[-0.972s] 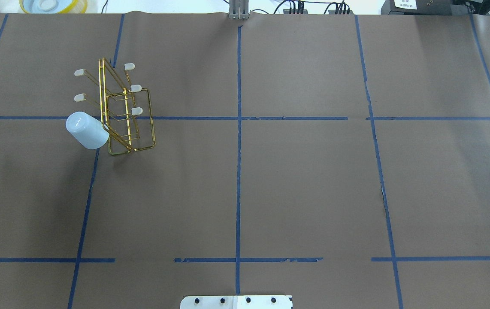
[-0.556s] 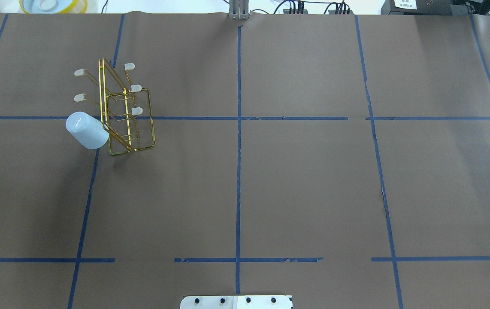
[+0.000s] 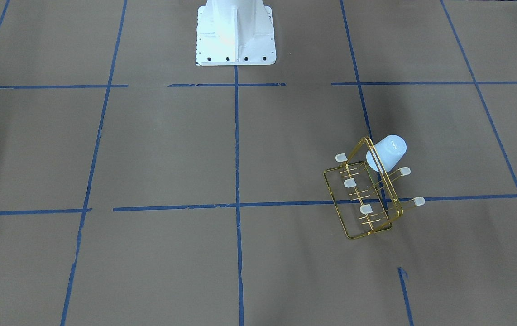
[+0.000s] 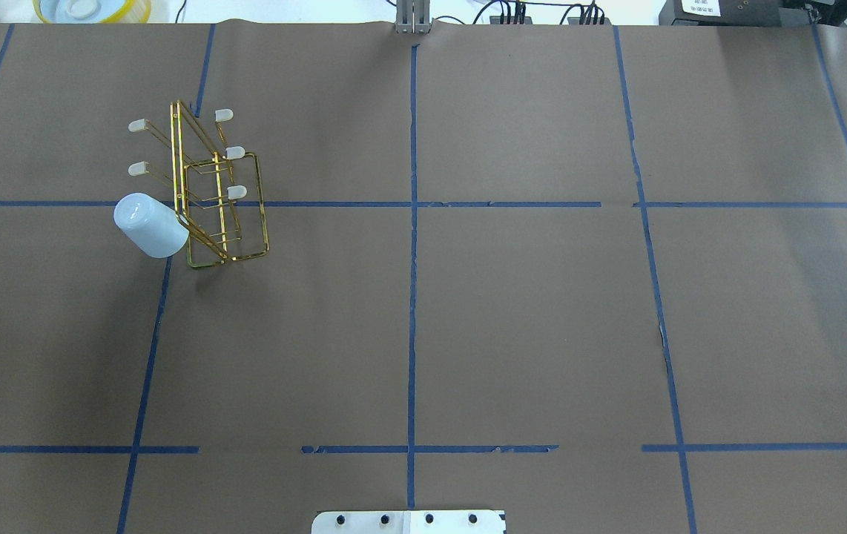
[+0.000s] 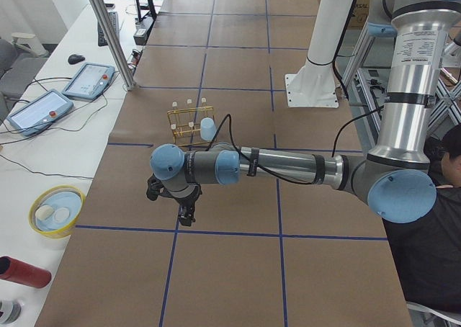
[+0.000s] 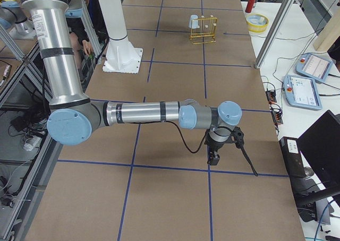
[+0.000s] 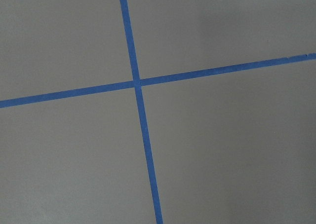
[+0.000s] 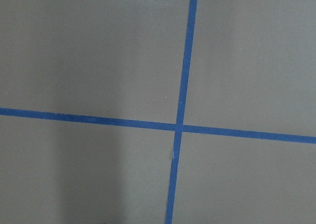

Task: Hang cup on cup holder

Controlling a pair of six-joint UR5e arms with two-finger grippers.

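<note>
Over the brown papered table (image 4: pixel 512 311), the left gripper (image 5: pixel 186 213) and right gripper (image 6: pixel 212 157) hang pointing down at opposite ends; these side views do not show whether either is spread or closed. The gold wire cup holder (image 4: pixel 222 196) stands well apart from the left gripper and far from the right, and a yellow bowl (image 5: pixel 43 230) near the left gripper holds two whitish pieces. The cup (image 4: pixel 149 225) hangs tilted, mouth down over a prong on the holder's side facing the left gripper, gripped by neither.
</note>
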